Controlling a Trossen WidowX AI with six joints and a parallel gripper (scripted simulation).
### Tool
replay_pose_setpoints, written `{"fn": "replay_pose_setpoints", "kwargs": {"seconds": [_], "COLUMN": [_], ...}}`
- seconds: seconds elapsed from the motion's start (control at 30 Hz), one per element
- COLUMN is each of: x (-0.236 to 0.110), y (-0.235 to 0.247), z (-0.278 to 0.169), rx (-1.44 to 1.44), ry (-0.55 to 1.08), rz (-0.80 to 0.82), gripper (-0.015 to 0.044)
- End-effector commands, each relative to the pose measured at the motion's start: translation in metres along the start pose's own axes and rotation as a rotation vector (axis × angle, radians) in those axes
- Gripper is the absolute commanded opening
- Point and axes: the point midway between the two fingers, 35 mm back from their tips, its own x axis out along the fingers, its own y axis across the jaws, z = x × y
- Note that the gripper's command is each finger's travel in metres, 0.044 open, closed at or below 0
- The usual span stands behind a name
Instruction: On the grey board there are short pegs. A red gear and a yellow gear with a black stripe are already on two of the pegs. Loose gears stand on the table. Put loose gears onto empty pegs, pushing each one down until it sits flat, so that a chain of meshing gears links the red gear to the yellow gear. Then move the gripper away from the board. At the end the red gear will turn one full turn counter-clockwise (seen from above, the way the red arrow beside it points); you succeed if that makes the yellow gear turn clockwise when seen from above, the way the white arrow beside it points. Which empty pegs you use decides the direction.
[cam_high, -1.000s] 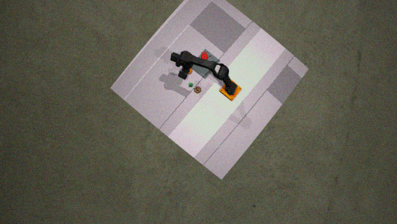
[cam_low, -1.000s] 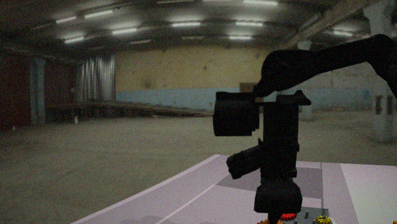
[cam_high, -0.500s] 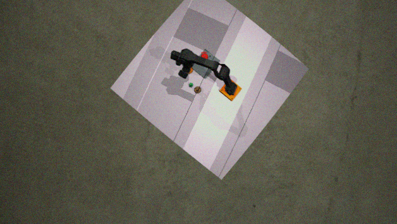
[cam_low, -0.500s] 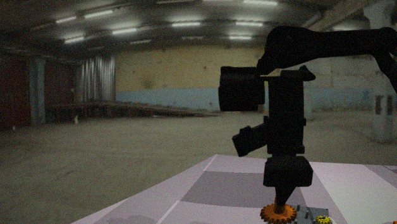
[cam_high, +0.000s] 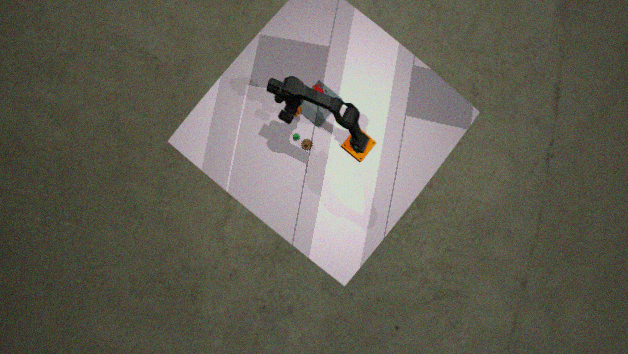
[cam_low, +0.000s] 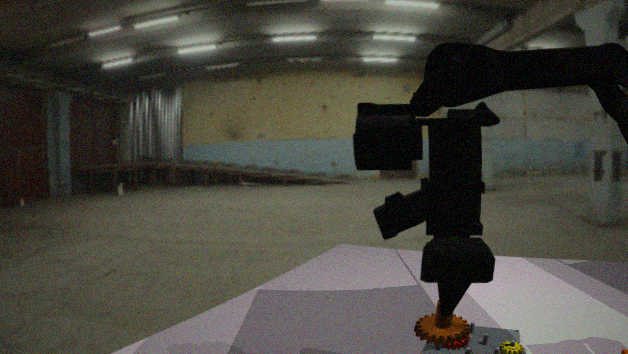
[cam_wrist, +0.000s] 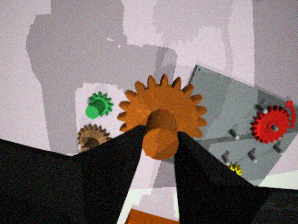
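Note:
My gripper (cam_low: 444, 319) (cam_wrist: 160, 135) is shut on the upright handle of the large orange gear (cam_high: 298, 111) (cam_low: 429, 330) (cam_wrist: 162, 97). The gear hangs level in the air and overlaps the left edge of the grey board (cam_high: 314, 118) (cam_low: 496, 334) (cam_wrist: 212, 92) in the wrist view. The red gear (cam_high: 318, 88) (cam_low: 458, 343) (cam_wrist: 265, 128) sits on the board. The yellow gear (cam_low: 511, 347) (cam_wrist: 235, 170) is partly hidden by a finger in the wrist view. Several short pegs stand bare between them. A small green gear (cam_high: 296, 136) (cam_wrist: 103, 102) and a brown gear (cam_high: 306, 144) (cam_wrist: 93, 134) stand on the table.
The red arrow (cam_wrist: 291, 110) curves beside the red gear. The arm's orange base plate (cam_high: 367, 152) is at the right of the board in the top view. The arm reaches over the board there and hides part of it. Patchy shadows cross the table.

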Motion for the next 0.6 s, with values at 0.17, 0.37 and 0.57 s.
{"fn": "replay_pose_setpoints", "kwargs": {"seconds": [0.17, 0.37, 0.57], "x": [0.008, 0.015, 0.021], "y": [-0.018, -0.030, -0.042], "z": [-0.003, -0.006, -0.009], "rx": [-0.004, -0.004, -0.004], "ry": [-0.005, -0.005, -0.005], "rz": [-0.003, -0.005, -0.006], "gripper": [0.0000, 0.0000, 0.0000]}}
